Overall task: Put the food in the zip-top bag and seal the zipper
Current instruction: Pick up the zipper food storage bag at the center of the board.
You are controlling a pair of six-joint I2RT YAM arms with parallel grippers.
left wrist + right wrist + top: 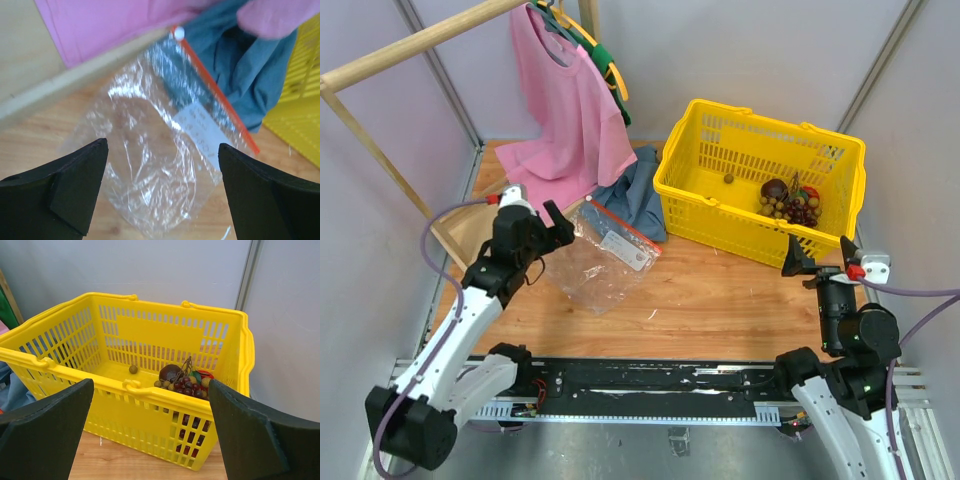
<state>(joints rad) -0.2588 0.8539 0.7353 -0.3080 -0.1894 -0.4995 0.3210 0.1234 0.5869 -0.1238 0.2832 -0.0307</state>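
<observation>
Both sets of jaws are spread wide, nothing in either. L gripper hangs over the zip-top bag, which lies flat on the table btwn that arm and the blue cloth. R gripper faces the yellow basket. The food sits bunched in the basket's near-right corner.

I reckon the pick comes first: drop R in from above, clear of the rim, and pinch the grape bunch, not the slippery round fruit.

The zipper runs diagonally, back-left to front-right. The mouth points twd the basket. Long axis, approx, runs from the mouth twd near-left
</observation>
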